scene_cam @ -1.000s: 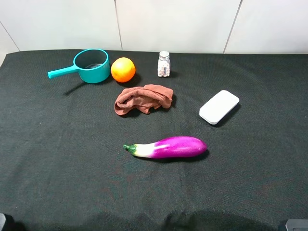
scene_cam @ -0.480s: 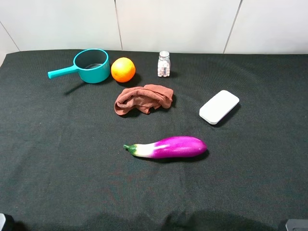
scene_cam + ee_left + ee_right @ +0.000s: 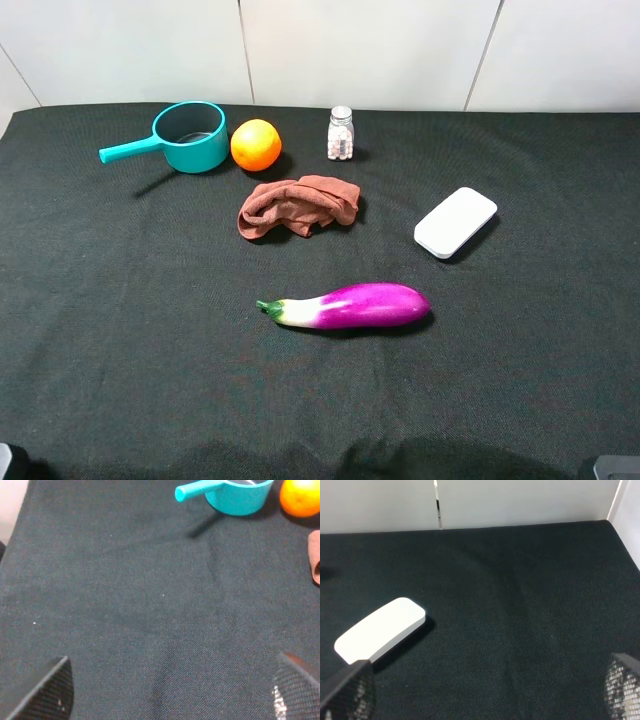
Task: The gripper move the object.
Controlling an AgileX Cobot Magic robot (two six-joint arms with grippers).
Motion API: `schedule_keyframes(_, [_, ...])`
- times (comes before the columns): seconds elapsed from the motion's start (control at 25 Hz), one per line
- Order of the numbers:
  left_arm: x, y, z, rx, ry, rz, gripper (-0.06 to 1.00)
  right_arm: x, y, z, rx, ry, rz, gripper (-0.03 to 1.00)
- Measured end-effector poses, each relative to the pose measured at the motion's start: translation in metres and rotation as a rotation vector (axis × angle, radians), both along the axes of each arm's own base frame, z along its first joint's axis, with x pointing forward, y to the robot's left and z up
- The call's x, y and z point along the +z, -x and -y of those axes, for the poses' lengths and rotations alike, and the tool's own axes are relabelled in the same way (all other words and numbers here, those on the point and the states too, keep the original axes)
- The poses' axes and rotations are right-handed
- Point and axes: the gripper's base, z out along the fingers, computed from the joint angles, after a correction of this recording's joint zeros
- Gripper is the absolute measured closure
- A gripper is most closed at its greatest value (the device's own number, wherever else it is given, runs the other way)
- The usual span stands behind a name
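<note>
The orange [image 3: 256,145] sits at the back of the dark worktop [image 3: 130,330], just beside the teal pot [image 3: 190,137] on the pot's right in the high view — whether the two touch cannot be told. Nothing grips the fruit. In front of it lies a crumpled brown cloth [image 3: 298,207], near but apart, and to its right stands a small bottle of white pills [image 3: 341,133]. A white flat case [image 3: 456,222] lies farther right; a purple eggplant [image 3: 347,306] rests well forward, near the middle.

The left pincer [image 3: 167,692] is released — its two dark fingertips [image 3: 47,692] stand far apart over bare cloth, well short of the orange [image 3: 301,497]. The right pincer [image 3: 487,692] is likewise spread wide, with the white case [image 3: 379,630] close by one fingertip [image 3: 347,692].
</note>
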Motion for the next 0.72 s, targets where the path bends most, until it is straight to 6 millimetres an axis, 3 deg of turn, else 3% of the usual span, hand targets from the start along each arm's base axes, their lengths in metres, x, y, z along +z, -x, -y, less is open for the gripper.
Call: schedule_keyframes(0.72, [0.0001,0.0000,0.0002,0.007,0.001,0.001,0.11,0.0000,0.0000,0.0000,0.000,0.000,0.000,0.27])
